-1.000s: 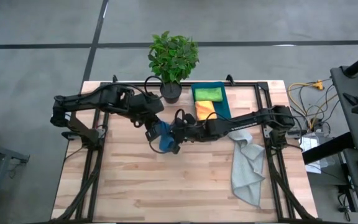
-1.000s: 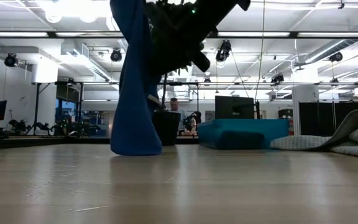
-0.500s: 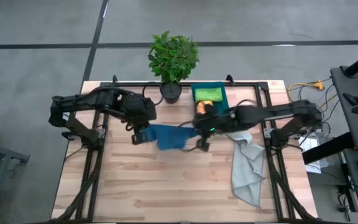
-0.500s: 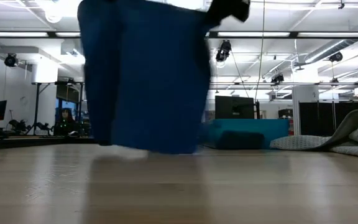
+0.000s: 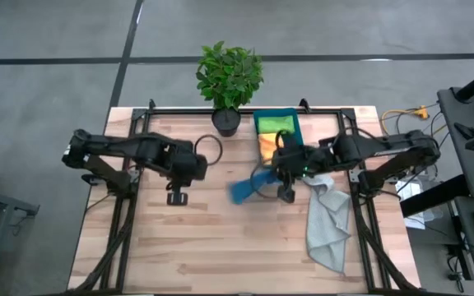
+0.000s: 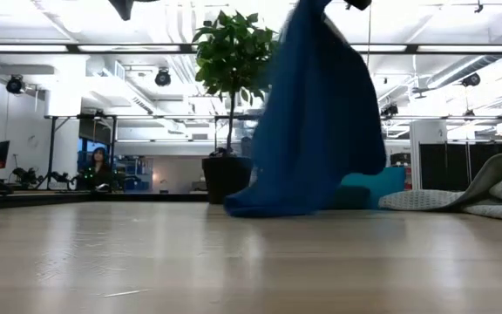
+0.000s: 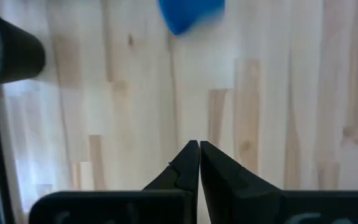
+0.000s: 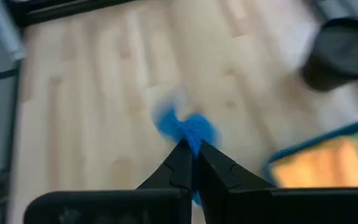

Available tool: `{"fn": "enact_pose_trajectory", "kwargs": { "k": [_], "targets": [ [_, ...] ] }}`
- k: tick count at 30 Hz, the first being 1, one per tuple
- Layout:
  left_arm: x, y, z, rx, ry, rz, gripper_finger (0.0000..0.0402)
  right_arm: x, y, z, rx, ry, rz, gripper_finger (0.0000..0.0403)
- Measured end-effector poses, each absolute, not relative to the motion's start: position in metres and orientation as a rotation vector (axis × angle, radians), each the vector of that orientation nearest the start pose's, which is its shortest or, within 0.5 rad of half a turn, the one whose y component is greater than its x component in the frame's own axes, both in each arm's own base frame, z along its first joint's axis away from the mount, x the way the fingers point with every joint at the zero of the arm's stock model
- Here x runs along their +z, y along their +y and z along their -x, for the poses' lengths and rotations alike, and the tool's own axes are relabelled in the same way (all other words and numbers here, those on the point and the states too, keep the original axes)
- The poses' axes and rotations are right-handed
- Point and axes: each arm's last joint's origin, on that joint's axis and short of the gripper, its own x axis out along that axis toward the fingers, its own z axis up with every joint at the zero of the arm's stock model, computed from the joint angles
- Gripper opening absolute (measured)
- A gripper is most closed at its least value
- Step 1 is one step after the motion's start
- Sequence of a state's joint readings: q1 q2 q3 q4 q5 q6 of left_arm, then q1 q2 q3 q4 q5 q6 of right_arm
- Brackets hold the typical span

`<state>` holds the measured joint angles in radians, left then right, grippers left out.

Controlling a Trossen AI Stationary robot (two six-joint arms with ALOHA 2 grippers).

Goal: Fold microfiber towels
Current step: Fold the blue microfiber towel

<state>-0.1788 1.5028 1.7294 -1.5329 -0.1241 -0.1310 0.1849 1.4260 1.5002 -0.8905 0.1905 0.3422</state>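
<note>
Table (image 5: 220,247) — 4 towels (1 blue (image 5: 243,191)).

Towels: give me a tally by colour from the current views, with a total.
Blue: 1, the blue towel hanging from the right tool
Pale grey: 1, the grey towel crumpled on the table
Lime green: 1, the green towel in the teal bin
Orange: 1, the orange towel in the same bin
Total: 4 towels

Bare table (image 5: 220,247) in front; plant (image 5: 230,76) and bin (image 5: 294,136) behind.
</note>
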Motion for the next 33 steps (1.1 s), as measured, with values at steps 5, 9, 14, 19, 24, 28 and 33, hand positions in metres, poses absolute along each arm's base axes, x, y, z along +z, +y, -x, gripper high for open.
{"fn": "enact_pose_trajectory", "kwargs": {
  "k": [5,9,14,19,24,28,33],
  "targets": [
    [0.384,-0.067,-0.243,0.021,1.289,-0.055,0.0,0.363,0.077,-0.287,-0.069,0.832,-0.184,0.0008],
    [0.381,-0.092,-0.244,0.002,1.213,-0.004,0.0,0.355,0.102,-0.287,-0.019,0.859,-0.189,0.0008],
    [0.378,-0.122,-0.262,-0.094,0.985,0.051,0.0,0.356,0.121,-0.281,0.032,0.855,-0.199,0.0008],
    [0.361,-0.138,-0.291,-0.134,0.713,0.086,0.0,0.358,0.124,-0.278,0.026,0.852,-0.227,0.0008],
    [0.336,-0.14,-0.306,-0.082,0.593,0.139,0.0013,0.358,0.122,-0.279,-0.01,0.85,-0.291,0.0008],
    [0.31,-0.141,-0.311,-0.022,0.558,0.129,0.0064,0.359,0.12,-0.279,-0.04,0.845,-0.343,0.0008],
    [0.275,-0.147,-0.325,-0.048,0.411,0.193,0.0152,0.359,0.112,-0.282,-0.092,0.839,-0.413,0.0008]
  ]
}}
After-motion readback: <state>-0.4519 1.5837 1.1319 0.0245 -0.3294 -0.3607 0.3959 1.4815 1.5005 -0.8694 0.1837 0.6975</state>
